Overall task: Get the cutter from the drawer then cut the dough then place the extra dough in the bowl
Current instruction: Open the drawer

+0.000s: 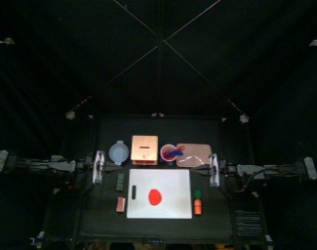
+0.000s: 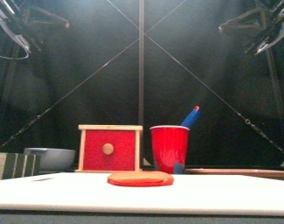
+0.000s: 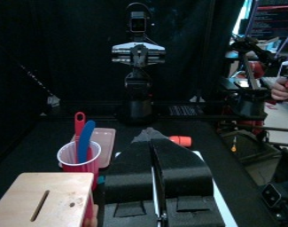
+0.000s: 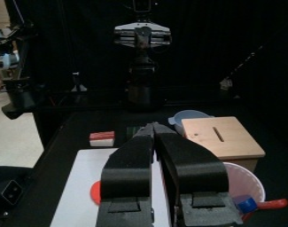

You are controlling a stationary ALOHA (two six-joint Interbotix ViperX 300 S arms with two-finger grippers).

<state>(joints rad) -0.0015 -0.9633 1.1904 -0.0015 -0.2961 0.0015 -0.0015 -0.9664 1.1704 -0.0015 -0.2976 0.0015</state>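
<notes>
— Where is the dough (image 2: 139, 178)?
— Flat on the white cutting board (image 2: 232, 194), a little left of its middle
— And the wooden box (image 1: 146, 151)?
— Just beyond the board's far edge, red drawer front (image 2: 110, 149) flush and closed; the blue-grey bowl (image 1: 119, 151) sits just left of it, the red cup (image 2: 169, 149) to its right
— The arms?
— The left gripper (image 3: 154, 144) and the right gripper (image 4: 154, 133) hang raised at either side of the board, each with jaws pressed together

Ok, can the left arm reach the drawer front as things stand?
Probably yes: the red drawer front faces the board, with only the flat dough before it; the bowl and red cup stand to either side.
</notes>
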